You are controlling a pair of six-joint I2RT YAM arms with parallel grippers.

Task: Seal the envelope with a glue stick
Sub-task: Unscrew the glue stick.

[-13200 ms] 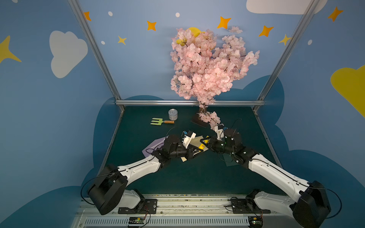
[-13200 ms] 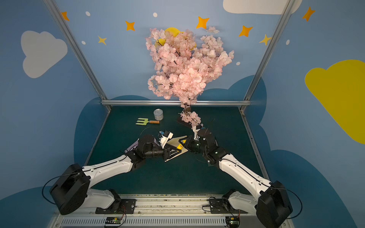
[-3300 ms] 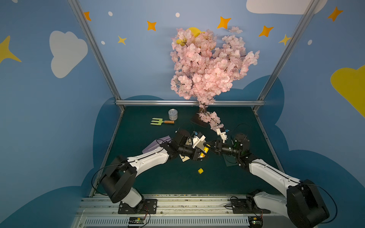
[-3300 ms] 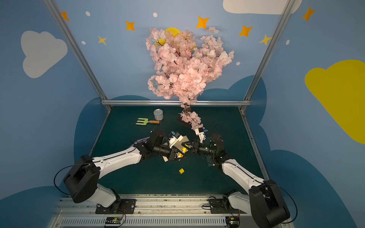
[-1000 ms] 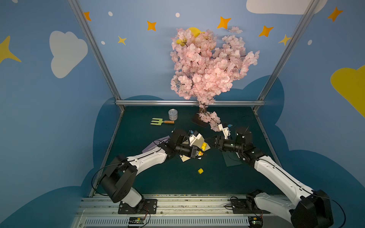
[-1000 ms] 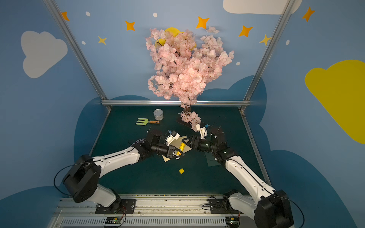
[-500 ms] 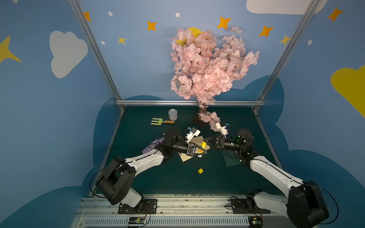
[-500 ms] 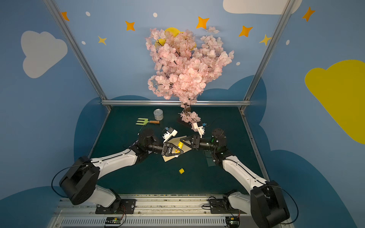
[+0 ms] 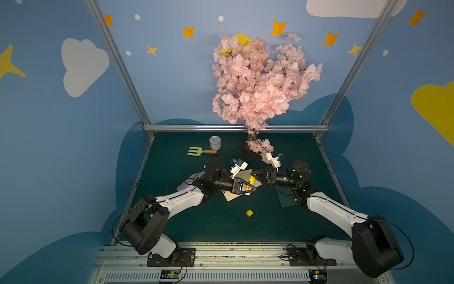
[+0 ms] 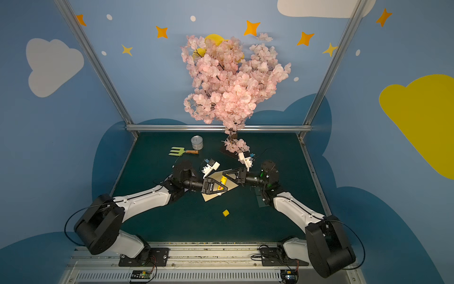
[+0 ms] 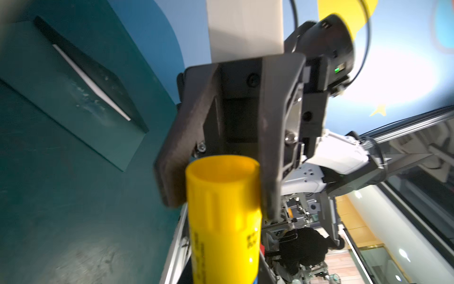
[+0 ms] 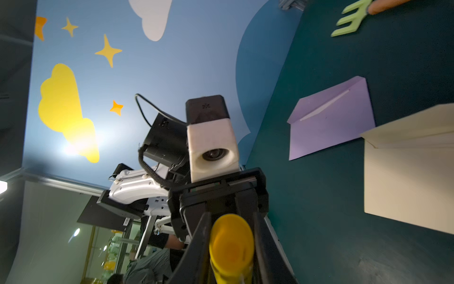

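Grippers meet at mid-table. The left gripper (image 9: 253,188) is clamped on the glue stick (image 9: 251,182), holding it above the envelope (image 9: 232,196), which lies flat on the green table (image 9: 221,228). The right gripper (image 9: 255,178) is open around the stick's far end, as the left wrist view shows. A small yellow cap (image 9: 249,213) lies on the near side of the envelope, apart from it.

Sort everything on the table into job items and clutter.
Job: cream paper envelope; yellow plastic glue stick; small loose yellow cap.
Clutter: lilac paper envelope; dark green paper envelope; green garden fork; silver metal tin; pink blossom tree.
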